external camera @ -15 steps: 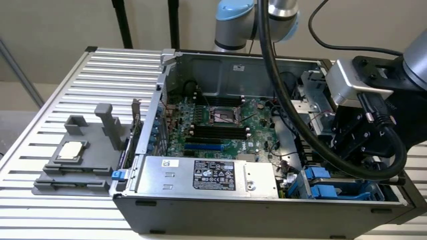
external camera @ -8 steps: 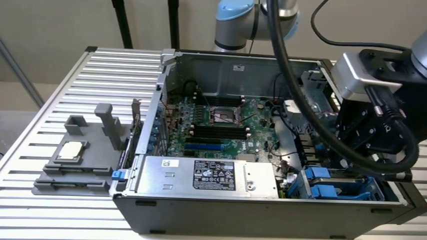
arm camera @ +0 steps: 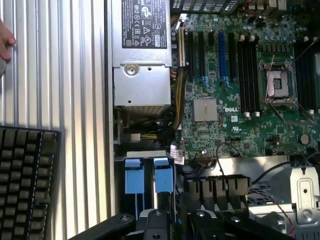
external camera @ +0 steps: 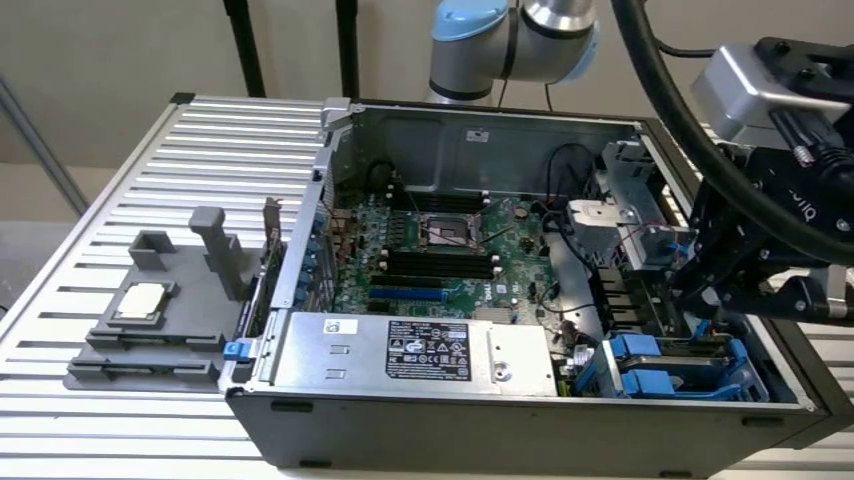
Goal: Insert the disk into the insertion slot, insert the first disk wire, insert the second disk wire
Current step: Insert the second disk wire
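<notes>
Exterior view: open computer case point(external camera: 400, 120) on desk point(external camera: 120, 440), holding one motherboard point(external camera: 447, 255), one power supply point(external camera: 414, 352), one drive slot point(external camera: 687, 368) with blue tabs at the view's right corner. Tool point(external camera: 707, 305) just above slot; grip state: cannot tell. One grey fixture block point(external camera: 154, 320) outside.

Wrist view: two blue tabs point(arm camera: 149, 176), one keyboard point(arm camera: 27, 182), one hand point(arm camera: 5, 42). Disk not identifiable.

Ribbed alu table point(external camera: 107, 200), slats running across. On it: open PC case point(external camera: 534, 420), lying on its side, toward exterior view's right. Grey fixture block point(external camera: 160, 320) just beside case on exterior view's left, w/ a CPU point(external camera: 140, 302) sitting on top. Wrist view: black keyboard point(arm camera: 27, 180) on slats, a hand point(arm camera: 5, 42) at table edge.
</notes>
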`<state>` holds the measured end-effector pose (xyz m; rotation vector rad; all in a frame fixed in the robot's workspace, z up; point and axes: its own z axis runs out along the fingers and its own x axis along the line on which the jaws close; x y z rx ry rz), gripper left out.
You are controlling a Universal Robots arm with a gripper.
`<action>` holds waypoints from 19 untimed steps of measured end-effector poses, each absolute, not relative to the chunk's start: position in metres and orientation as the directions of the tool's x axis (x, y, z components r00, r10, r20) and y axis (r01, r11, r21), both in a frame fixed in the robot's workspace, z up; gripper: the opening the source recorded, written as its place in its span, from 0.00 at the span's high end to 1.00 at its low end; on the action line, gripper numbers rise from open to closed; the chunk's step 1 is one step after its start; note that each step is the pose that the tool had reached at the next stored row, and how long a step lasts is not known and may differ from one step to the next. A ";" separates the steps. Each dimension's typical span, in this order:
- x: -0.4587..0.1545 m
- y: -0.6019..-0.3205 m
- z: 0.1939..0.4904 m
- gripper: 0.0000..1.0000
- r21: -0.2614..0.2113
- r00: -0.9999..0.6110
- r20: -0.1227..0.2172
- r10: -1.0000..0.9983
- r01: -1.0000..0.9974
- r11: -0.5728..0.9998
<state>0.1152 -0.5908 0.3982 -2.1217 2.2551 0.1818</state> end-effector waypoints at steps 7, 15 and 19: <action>0.134 -0.582 0.394 0.68 0.057 -0.064 -0.088 -0.994 -0.997 0.059; 0.138 -0.565 0.385 0.62 0.052 -0.064 -0.007 -0.998 -0.997 0.063; 0.139 -0.558 0.382 0.62 0.049 -0.064 0.036 -0.997 -0.997 0.065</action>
